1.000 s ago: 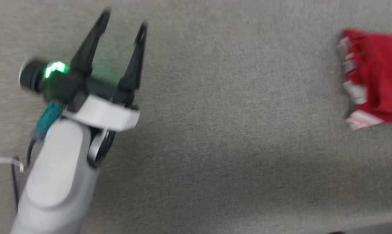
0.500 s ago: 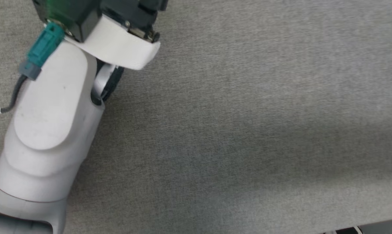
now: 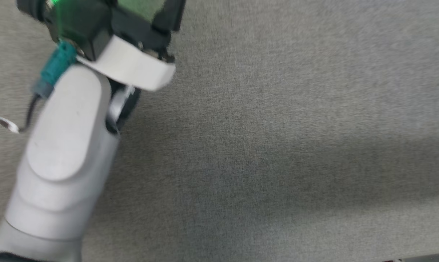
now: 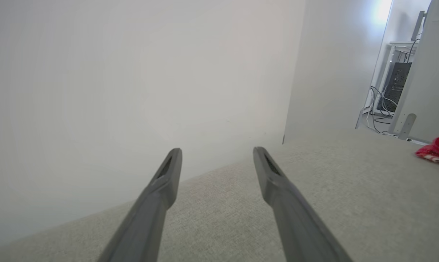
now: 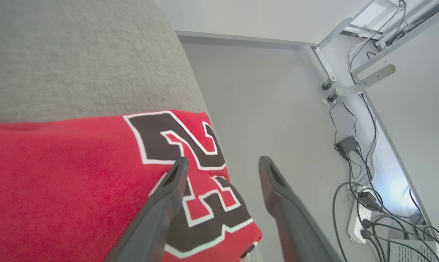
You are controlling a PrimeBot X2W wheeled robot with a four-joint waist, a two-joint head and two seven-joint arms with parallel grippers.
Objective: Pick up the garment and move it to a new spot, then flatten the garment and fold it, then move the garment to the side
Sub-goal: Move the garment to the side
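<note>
Head camera shifted since a second ago, so my left arm (image 3: 66,145) sits higher in that view, over the grey table (image 3: 277,145). On my left gripper (image 4: 216,151) the fingers are wide apart, nothing between them, pointing toward a white wall (image 4: 132,72). On my right gripper (image 5: 223,160) the fingers are apart too, gripping nothing, one over the black 23 on the red shirt (image 5: 59,174), the other over the floor (image 5: 277,109) past the table edge. Shirt lies on the table right at that edge, number up; can't tell if I touch it.
</note>
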